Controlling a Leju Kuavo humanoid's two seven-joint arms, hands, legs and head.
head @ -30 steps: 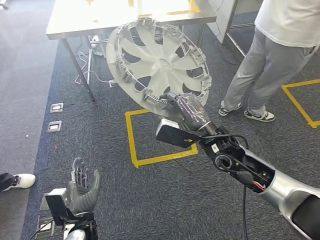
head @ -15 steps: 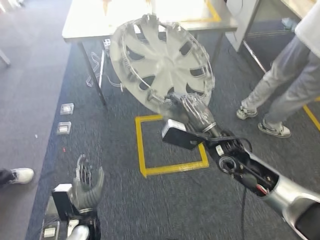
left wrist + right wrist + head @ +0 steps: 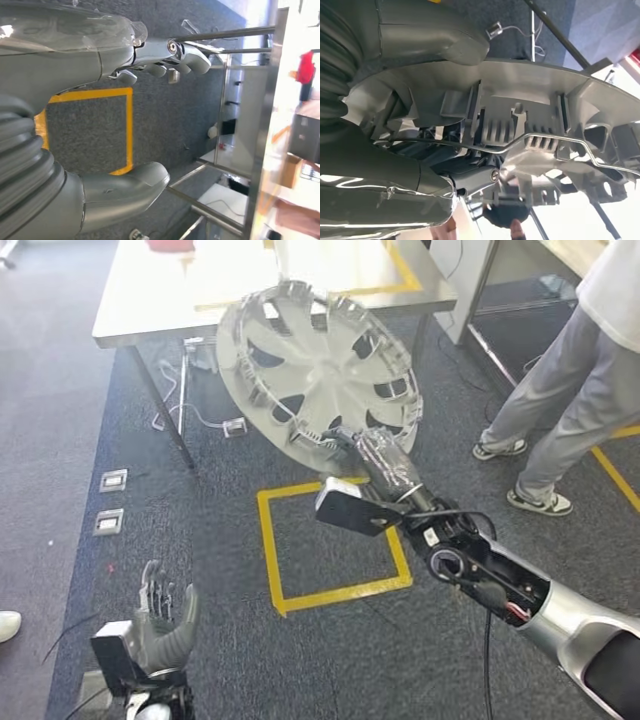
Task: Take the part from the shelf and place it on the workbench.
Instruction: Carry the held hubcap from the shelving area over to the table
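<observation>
A silver wheel cover is seen in the upper middle of the head view, held in the air and tilted, its ribbed inner side with clips and a wire ring turned toward the camera. Its lower rim is gripped by the right hand, whose arm reaches in from the lower right corner. In the right wrist view the thick thumb is laid on one face of the wheel cover and the darker fingers are pressed against the other face, so the rim is pinched between them.

Behind the cover, along the top of the head view, the pale top of a workbench is seen; the cover is not resting on it. A yellow taped square is marked on the grey carpet below the cover. The left hand is found at the lower left, fingers spread and nothing held. A person's legs are seen at the upper right.
</observation>
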